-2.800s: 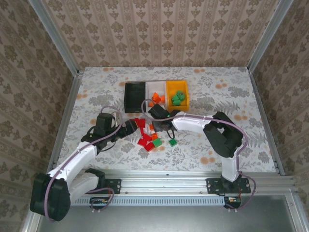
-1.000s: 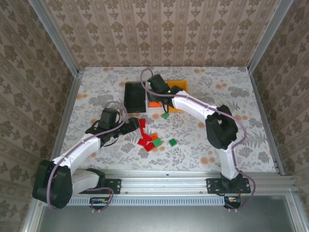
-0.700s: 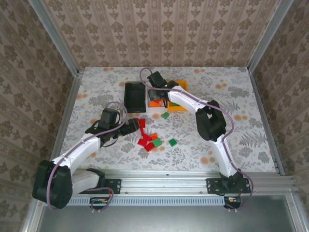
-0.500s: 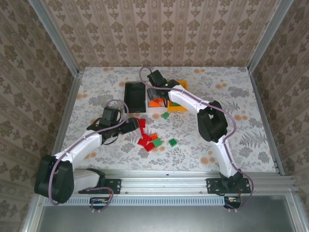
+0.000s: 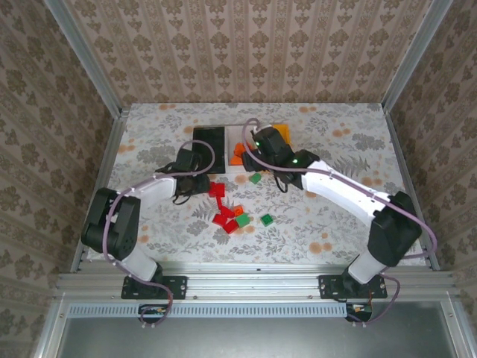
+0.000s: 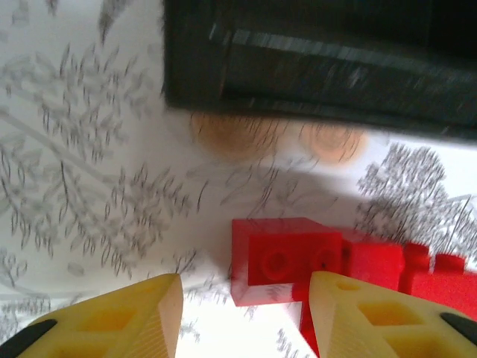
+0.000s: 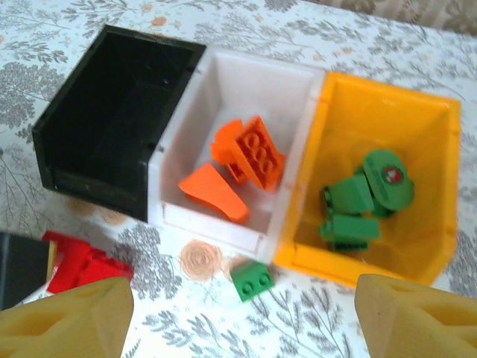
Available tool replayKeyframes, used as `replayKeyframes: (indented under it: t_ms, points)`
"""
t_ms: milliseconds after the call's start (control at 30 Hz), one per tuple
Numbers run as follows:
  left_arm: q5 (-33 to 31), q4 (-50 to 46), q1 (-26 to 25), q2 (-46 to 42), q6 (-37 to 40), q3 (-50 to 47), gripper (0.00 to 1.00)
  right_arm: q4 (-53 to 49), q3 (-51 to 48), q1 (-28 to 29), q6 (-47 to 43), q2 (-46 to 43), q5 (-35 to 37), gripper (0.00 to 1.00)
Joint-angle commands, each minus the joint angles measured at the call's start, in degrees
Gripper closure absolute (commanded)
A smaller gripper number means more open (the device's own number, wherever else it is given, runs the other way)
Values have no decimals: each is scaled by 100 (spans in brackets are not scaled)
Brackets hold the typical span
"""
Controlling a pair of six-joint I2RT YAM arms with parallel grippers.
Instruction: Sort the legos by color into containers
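Three joined bins stand at the table's far middle: black bin (image 5: 208, 146) (image 7: 112, 119), white bin (image 5: 240, 138) (image 7: 246, 97), orange-yellow bin (image 5: 282, 131) (image 7: 387, 127). Orange legos (image 7: 250, 153) lie in the white bin and green legos (image 7: 361, 201) in the orange-yellow one. My left gripper (image 5: 204, 183) (image 6: 244, 298) is open and low over the table. A red lego (image 6: 287, 261) (image 5: 217, 188) lies just ahead of its fingers, near the black bin's front wall (image 6: 313, 67). My right gripper (image 5: 257, 158) (image 7: 242, 321) hangs wide open above a loose green lego (image 7: 251, 280) (image 5: 255, 178) in front of the bins.
More red, orange and green legos (image 5: 231, 218) lie loose nearer the arm bases, with a single green lego (image 5: 266, 219) beside them. An aluminium frame (image 5: 402, 164) and papered walls enclose the table. Open tabletop (image 5: 350, 149) spreads to the right.
My right gripper has risen higher above the table. My left gripper has moved farther in, up to the red lego by the black bin.
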Motion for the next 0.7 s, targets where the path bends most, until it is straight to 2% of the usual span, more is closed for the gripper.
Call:
replayKeyframes:
  t_ms: [0, 233, 267, 533, 667]
  points:
    - [-260, -281, -72, 254, 195, 126, 52, 151, -498, -36, 163, -477, 34, 21]
    - [-219, -115, -201, 32, 151, -33, 45, 197, -1018, -123, 80, -795, 55, 21]
    - [-245, -133, -382, -3, 156, -34, 45, 211, -1066, -132, 72, -790, 56, 21]
    - [-348, -151, -745, -27, 85, -34, 41, 414, -1280, -255, 52, -629, 6, 21]
    - [-661, -211, -772, 165, 122, 99, 41, 436, -1357, -281, 39, -617, 3, 21]
